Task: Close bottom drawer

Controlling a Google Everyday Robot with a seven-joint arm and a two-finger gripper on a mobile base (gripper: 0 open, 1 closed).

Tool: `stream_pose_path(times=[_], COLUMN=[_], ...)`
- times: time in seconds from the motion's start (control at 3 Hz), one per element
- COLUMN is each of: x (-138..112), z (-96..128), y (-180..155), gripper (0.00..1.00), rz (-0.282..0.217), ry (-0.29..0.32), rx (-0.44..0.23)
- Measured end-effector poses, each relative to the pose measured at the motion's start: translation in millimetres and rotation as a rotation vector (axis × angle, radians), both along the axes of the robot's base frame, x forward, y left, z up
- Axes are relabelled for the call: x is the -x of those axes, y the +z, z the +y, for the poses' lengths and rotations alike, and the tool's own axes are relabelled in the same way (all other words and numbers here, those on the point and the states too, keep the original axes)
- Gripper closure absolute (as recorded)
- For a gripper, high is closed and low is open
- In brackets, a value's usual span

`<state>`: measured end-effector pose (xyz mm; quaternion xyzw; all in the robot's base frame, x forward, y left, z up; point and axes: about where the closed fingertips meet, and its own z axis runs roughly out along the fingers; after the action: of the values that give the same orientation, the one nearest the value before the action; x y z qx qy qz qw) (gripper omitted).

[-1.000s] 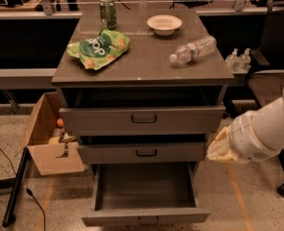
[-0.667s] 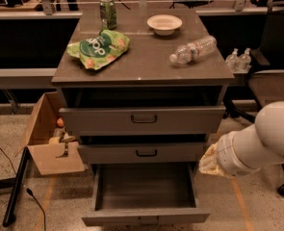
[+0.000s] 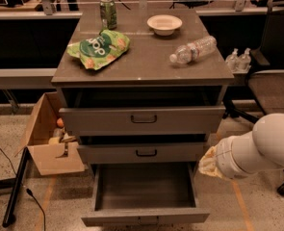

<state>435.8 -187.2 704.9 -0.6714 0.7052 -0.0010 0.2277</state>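
Camera view looks down on a grey bench with three drawers stacked below its top. The white arm reaches in from the right edge. The top drawer stands partly out and the middle drawer a little out. The bottom drawer is pulled far out toward the camera, its bare grey tray showing. Its narrow front panel lies almost at the lower edge of the frame. A dark chair stands right of the bench, and an open cardboard box sits on the floor to the left. A strip of open floor runs between the box and the drawer's left wall. On the bench top lie a green bag near the left edge, a water bottle on its side near the right edge, a white bowl and a green can at the back. The hand sits just beside the bottom drawer's right wall, below the middle drawer's front corner; it is shut, but I cannot tell whether it holds anything.
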Motion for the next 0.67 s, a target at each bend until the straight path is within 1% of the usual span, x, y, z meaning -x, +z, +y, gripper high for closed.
stream_pose_path(times=[0.33, 0.67], x=[4, -4], z=[19, 46], y=[-51, -115], gripper=[1.00, 1.00], rz=[0.009, -0.021], ry=[0.038, 0.127], rx=[-0.074, -0.167])
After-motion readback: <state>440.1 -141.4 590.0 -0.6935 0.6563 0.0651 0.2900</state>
